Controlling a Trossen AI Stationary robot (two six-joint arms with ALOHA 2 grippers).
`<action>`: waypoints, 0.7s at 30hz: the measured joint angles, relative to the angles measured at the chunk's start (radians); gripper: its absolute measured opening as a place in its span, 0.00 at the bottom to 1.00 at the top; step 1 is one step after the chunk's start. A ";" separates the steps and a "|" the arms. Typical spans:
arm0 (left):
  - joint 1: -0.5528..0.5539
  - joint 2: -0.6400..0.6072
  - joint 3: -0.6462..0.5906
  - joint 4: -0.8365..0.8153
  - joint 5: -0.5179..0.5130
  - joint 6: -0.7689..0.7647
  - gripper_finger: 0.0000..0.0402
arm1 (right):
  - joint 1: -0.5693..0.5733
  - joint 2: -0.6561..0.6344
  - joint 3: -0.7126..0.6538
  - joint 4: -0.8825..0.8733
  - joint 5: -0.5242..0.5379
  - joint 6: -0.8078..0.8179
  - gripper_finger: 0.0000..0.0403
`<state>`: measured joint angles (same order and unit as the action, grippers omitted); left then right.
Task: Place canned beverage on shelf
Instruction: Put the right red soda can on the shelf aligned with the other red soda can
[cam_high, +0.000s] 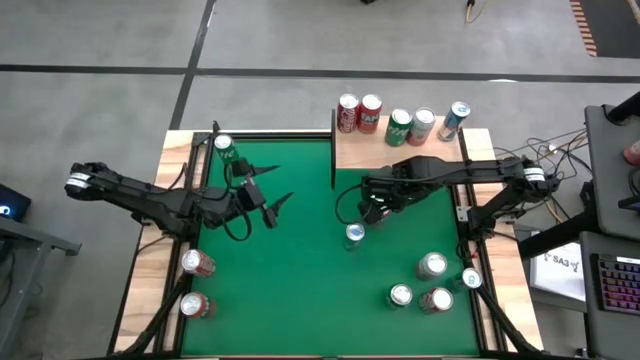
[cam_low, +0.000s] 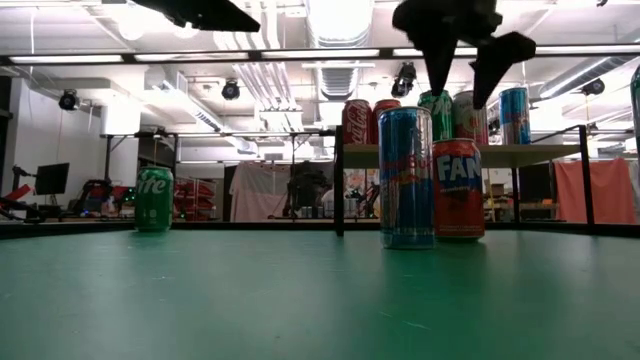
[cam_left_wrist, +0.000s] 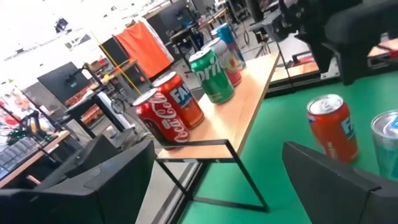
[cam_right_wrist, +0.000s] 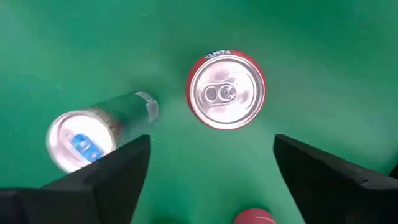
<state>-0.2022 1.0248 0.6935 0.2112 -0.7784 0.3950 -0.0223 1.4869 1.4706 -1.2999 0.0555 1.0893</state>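
Five cans stand on the shelf (cam_high: 395, 148) at the green tabletop's (cam_high: 300, 300) far edge. An orange Fanta can (cam_right_wrist: 226, 91) and a tall blue can (cam_right_wrist: 84, 138) stand just beside each other mid-tabletop. The right hand (cam_low: 470, 62) hovers above the Fanta can, fingers spread wide, empty. The left hand (cam_high: 272, 205) waits open near a green can (cam_high: 224, 147).

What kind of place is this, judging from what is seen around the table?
Probably a robotics lab or workshop: exposed ceiling ducts and strip lights overhead, workbenches with monitors behind, a keyboard beside the green table, and two robot arms above drink cans.
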 joint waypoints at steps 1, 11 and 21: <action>0.000 0.000 0.000 -0.003 -0.001 0.000 0.84 | -0.007 0.014 0.000 -0.001 -0.005 0.000 0.85; 0.000 0.010 0.000 -0.044 -0.001 -0.010 0.84 | -0.054 0.150 0.022 -0.007 -0.005 -0.030 0.88; 0.001 0.012 0.000 -0.052 0.000 -0.037 0.84 | -0.060 0.204 0.018 -0.054 -0.001 -0.061 0.87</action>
<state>-0.2008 1.0365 0.6933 0.1589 -0.7788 0.3579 -0.0822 1.6907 1.4888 -1.3544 0.0541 1.0285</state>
